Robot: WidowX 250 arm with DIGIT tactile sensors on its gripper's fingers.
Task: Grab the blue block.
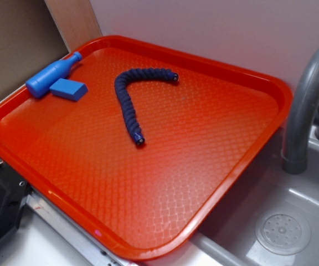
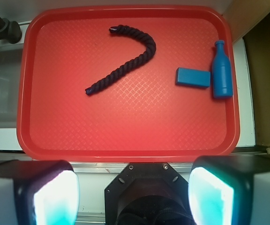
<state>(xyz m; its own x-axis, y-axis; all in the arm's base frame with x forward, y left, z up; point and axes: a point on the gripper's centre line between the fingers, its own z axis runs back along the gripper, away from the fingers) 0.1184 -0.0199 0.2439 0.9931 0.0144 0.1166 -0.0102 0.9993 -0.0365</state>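
The blue block (image 1: 68,88) is a small flat slab lying on the red tray (image 1: 148,183) near its far left corner, right beside a blue bottle-shaped toy (image 1: 52,75). From the wrist view the blue block (image 2: 192,77) lies at the tray's right side, touching or nearly touching the bottle toy (image 2: 221,75). My gripper (image 2: 134,194) hangs high above the tray's near edge, open, its two pale pads (image 2: 55,199) wide apart with nothing between them. In the exterior view the gripper is out of sight.
A dark navy braided rope (image 1: 133,100) curves across the middle of the tray (image 2: 125,140). A grey faucet (image 1: 306,105) and a sink with its drain (image 1: 283,233) stand to the right. A wall runs behind the tray.
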